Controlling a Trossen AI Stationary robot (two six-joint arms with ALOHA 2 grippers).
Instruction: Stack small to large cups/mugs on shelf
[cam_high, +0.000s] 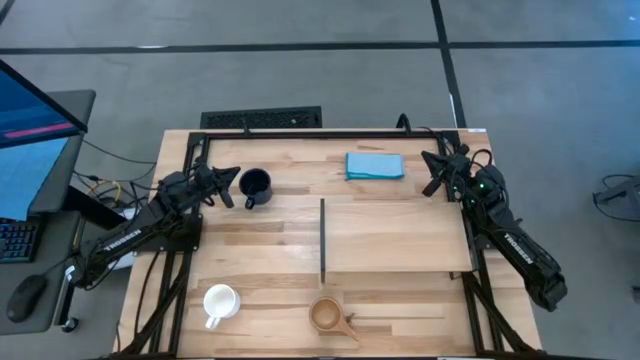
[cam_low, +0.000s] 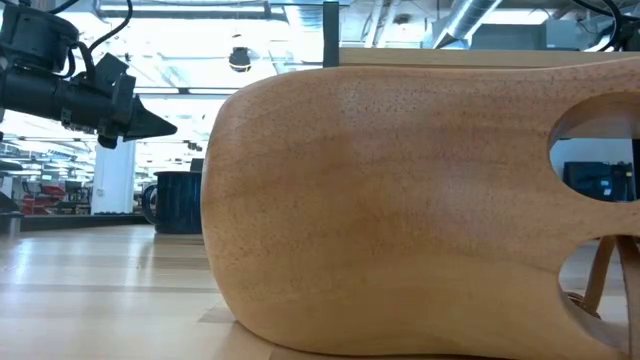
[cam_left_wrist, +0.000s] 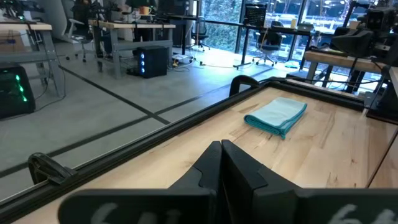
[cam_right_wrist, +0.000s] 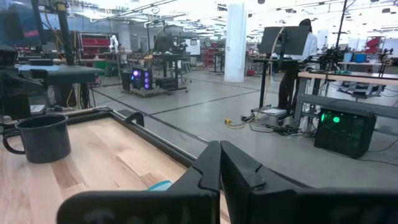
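A glossy black mug (cam_high: 255, 185) stands upright on the table at the far left; it also shows in the low view (cam_low: 178, 201) and the right wrist view (cam_right_wrist: 42, 138). A white mug (cam_high: 219, 303) stands near the front left. A tan wooden cup (cam_high: 328, 316) with a pointed handle stands at the front middle and fills the low view (cam_low: 400, 200). The pale-wood shelf panel (cam_high: 395, 235) with its black strip lies flat at the middle right. My left gripper (cam_high: 236, 172) is shut and empty, just left of the black mug. My right gripper (cam_high: 430, 160) is shut and empty at the far right.
A folded blue cloth (cam_high: 375, 165) lies at the far middle right, also in the left wrist view (cam_left_wrist: 277, 116). A black frame rail (cam_high: 320, 132) runs along the far edge. A person stands in the room beyond (cam_right_wrist: 292, 59). A monitor and keyboard stand off the table's left.
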